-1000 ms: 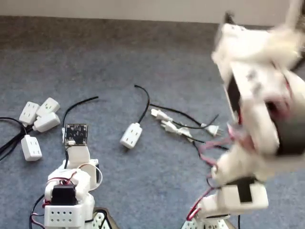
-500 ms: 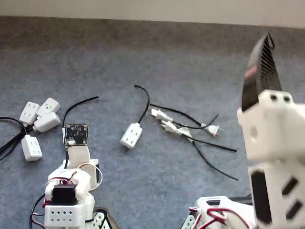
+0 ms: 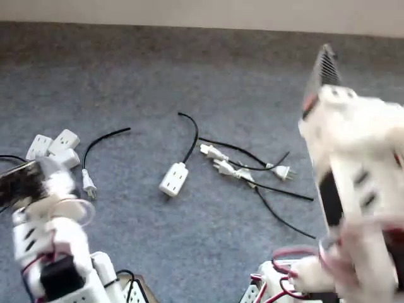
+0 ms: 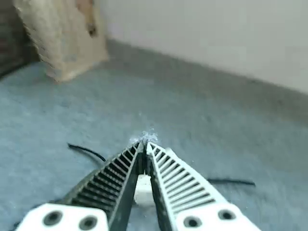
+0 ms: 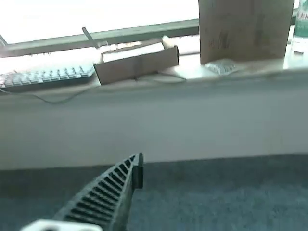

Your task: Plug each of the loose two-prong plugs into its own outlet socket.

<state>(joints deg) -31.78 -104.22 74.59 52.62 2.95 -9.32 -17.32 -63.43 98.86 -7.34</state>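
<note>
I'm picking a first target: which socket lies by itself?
The socket at mid-carpet, on a curved black cord; the other sockets bunch together at the left.

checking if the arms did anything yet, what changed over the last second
The left arm swung left out of its fold, uncovering a plug. The right arm shifted a little; its hand still points up. The centre outlet and other plugs stayed put.
</note>
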